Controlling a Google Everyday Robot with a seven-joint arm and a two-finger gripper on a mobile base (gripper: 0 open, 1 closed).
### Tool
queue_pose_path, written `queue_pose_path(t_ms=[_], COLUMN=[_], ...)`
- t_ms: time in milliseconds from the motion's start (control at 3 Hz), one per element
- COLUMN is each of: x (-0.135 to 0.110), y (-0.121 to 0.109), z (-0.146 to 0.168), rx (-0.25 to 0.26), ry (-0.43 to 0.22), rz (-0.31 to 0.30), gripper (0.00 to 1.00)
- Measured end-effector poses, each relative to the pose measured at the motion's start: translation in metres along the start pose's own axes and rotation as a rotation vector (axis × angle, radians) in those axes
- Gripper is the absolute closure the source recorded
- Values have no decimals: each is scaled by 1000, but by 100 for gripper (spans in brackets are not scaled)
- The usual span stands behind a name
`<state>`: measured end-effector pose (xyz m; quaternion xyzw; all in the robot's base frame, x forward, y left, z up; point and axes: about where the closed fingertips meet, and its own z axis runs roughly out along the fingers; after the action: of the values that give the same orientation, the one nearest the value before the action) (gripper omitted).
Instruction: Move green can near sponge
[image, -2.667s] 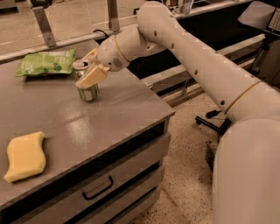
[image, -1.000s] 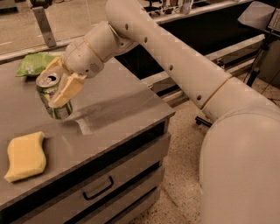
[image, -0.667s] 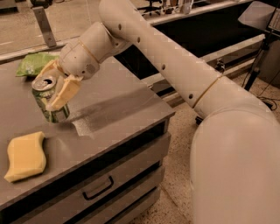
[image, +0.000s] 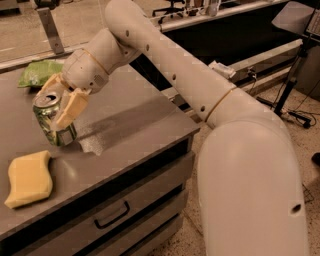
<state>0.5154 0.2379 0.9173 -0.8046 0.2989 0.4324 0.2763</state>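
One green can (image: 50, 120) is between the pads of the pincer (image: 55, 106), which is opening around it: one pale-yellow pad (image: 70, 107) is at the can's near side and the other is seen behind its rim. The can is slightly tilted at the left part of the grey surface (image: 145, 117), its silver top turned toward the camera. Whether its base touches the surface or is just above it cannot be told.

One sponge (image: 29, 179) lies flat near the front left edge of the surface, just in front of the can and a little to its left. A narrow strip of bare surface is left between the two, and nothing stands in that strip.

One flat green snack bag (image: 40, 72) lies at the back left, behind the can and apart from it. The white arm (image: 190, 85) is stretched across the surface from the right, above its middle. Below the front edge, one drawer with a single dark handle (image: 112, 216) is seen. One metal post (image: 50, 30) stands behind the surface.
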Motion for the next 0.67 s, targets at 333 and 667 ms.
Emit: queue_pose_path(t_ms=[333,667], x=[3,5], y=[-2,-4], z=[2,3], rx=[-21,-27], ry=[-26,-44], rz=[26,43], gripper=[40,18])
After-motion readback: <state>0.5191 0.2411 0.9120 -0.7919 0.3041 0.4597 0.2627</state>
